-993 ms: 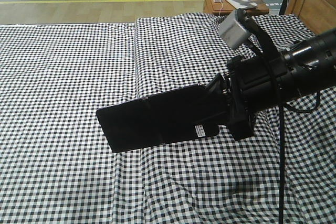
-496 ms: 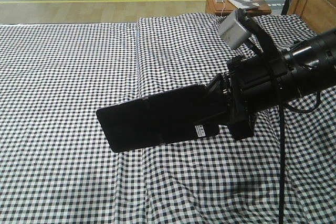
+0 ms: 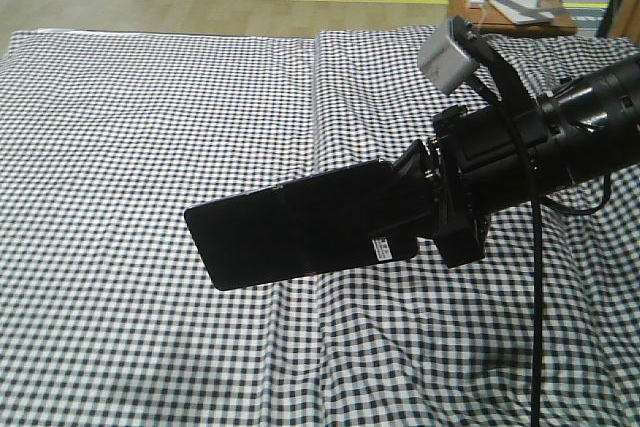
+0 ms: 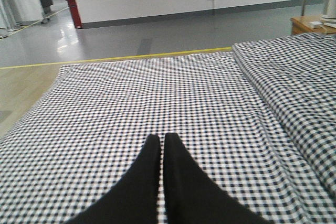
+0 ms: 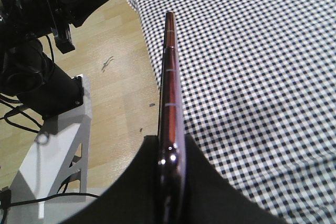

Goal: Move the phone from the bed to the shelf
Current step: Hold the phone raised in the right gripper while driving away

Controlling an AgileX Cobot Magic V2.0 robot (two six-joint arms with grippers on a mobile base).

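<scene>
One phone (image 3: 290, 232) in right pincer (image 3: 408, 209), one bed (image 3: 150, 127)

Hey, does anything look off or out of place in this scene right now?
Nothing looks damaged or spilled. The one unusual thing is the phone: it hangs above the bed, pinched at one end by the right gripper, so most of its length sticks out unsupported. The bed is a bit creased, nothing more.
</scene>
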